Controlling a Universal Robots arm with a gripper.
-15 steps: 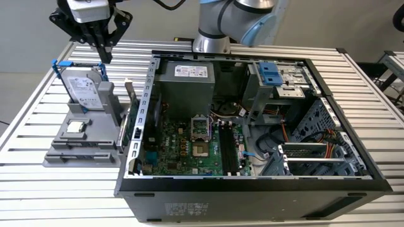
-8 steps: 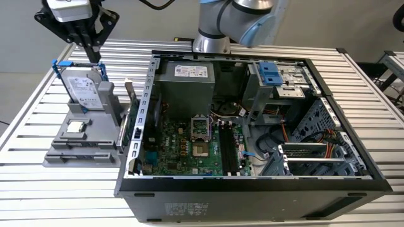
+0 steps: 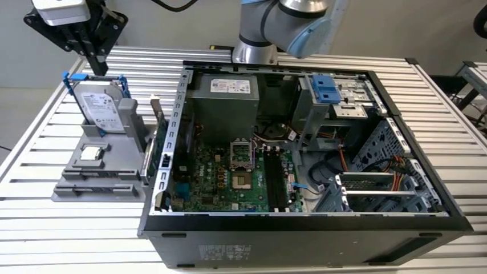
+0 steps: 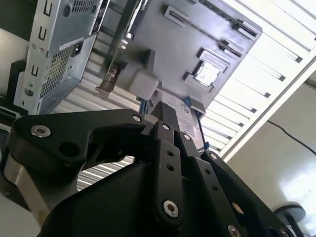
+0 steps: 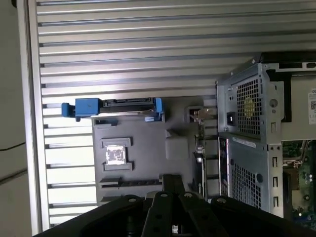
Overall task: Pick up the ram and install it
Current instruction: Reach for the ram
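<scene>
Spotted the ram (image 5: 200,148) first. Standing on its thin edge in the gray holder (image 3: 97,191), tucked into the long slots at the near end, in front of the silver chip. Not picked up yet, and nowhere near the black slots (image 3: 275,180) on the motherboard (image 3: 220,177). Shares that holder with a hard drive (image 3: 100,108) in a blue frame, propped up at the far end, and a little square silver chip (image 3: 92,153) lying flat in the middle. Holder and case both parked on the slatted worktop (image 3: 45,228).

Can see the gripper (image 3: 100,67) hanging in the air above the far end of the hard drive, over at the exterior view's left, touching nothing. Seeing the jaws pinched together with nothing between them (going by the tips coming to one point in the exterior view, and reading as one black bar in the first wrist view).

Now the bit that matters for the grab, as a guess. Going from the jaws, look for the ram closer to the exterior view's camera, past the hard drive and the chip, at the near end of the holder. Runs left to right lengthwise in the exterior view — roughly square to the case wall and to the motherboard slots — so edge-on from above. Barely started, by the look of it: nothing held, ram untouched in its stand.
</scene>
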